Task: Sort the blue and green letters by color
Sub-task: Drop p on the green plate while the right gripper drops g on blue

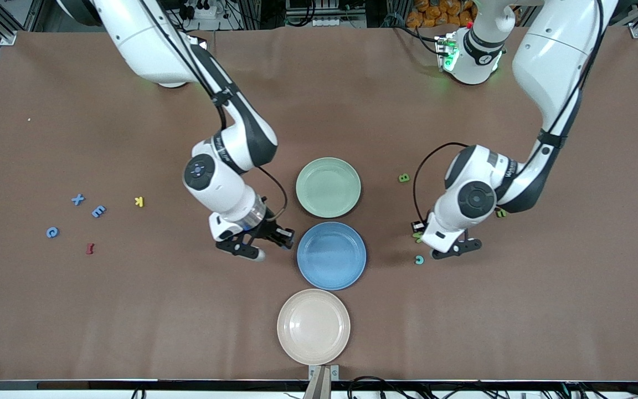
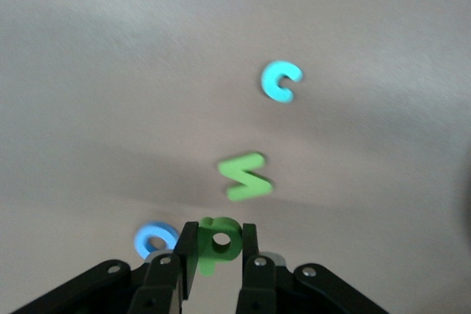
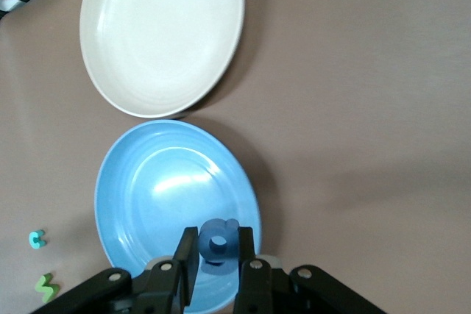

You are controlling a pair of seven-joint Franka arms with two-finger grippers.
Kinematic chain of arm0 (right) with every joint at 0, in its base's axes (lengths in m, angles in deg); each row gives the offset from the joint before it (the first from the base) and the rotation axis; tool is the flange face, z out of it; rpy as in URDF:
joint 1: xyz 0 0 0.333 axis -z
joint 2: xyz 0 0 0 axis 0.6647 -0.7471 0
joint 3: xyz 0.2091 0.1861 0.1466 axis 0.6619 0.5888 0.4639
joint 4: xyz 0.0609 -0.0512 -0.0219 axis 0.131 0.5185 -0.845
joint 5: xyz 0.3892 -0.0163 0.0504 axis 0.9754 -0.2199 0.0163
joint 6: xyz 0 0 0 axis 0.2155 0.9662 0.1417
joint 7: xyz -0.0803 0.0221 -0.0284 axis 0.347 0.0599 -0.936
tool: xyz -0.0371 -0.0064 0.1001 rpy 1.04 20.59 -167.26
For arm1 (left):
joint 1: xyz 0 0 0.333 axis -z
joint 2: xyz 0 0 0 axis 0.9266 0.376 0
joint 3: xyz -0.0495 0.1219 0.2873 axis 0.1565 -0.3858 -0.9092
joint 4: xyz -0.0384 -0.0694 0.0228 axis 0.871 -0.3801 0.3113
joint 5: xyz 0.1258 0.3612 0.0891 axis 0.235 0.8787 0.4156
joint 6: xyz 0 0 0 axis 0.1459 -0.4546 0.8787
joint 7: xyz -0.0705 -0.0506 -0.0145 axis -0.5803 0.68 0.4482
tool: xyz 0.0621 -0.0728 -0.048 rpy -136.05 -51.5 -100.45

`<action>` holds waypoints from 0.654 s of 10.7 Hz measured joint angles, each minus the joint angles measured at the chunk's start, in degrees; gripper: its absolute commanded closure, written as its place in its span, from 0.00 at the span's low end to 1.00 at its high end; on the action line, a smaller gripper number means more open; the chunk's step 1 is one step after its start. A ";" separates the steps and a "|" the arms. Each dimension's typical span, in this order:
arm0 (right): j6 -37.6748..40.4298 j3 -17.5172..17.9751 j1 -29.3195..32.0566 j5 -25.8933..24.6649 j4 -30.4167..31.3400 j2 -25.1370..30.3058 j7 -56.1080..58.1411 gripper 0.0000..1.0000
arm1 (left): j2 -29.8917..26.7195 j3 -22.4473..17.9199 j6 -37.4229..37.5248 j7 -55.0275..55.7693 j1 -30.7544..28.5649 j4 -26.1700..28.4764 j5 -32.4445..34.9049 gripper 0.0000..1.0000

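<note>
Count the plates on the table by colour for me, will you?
green plate: 1
blue plate: 1
cream plate: 1
Total: 3

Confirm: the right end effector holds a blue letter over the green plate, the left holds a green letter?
Wrong plate. The right end effector holds its blue letter over the blue plate's rim, per the right wrist view. The left end effector does hold a green letter.
</note>
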 measured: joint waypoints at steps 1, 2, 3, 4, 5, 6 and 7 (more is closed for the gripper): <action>-3.23 -0.04 -1.09 0.00 -0.75 -1.41 -0.03 0.87 | -0.25 0.59 0.00 3.17 1.03 0.16 0.00 1.00; -6.51 -0.03 -2.15 0.00 -1.50 -2.78 -0.08 0.85 | -0.51 1.10 0.01 6.50 2.58 0.26 0.00 1.00; -8.11 0.02 -3.19 0.00 -2.69 -4.05 -0.12 0.74 | -0.59 1.29 0.02 9.67 4.73 0.32 0.00 1.00; -8.58 0.02 -4.37 0.00 -4.10 -5.20 -0.13 0.40 | -0.58 1.39 0.02 13.49 7.51 0.41 0.00 1.00; -8.62 0.01 -5.44 0.00 -5.03 -6.01 -0.18 0.00 | -0.58 1.43 0.02 17.01 10.29 0.42 0.00 1.00; -8.62 0.02 -6.35 0.00 -5.48 -6.52 -1.08 0.00 | -0.58 1.42 0.01 19.56 12.42 0.26 0.00 1.00; -8.63 0.02 -7.12 -0.03 -5.67 -6.86 -1.93 0.00 | -0.58 1.41 0.01 21.05 13.83 -0.03 0.00 1.00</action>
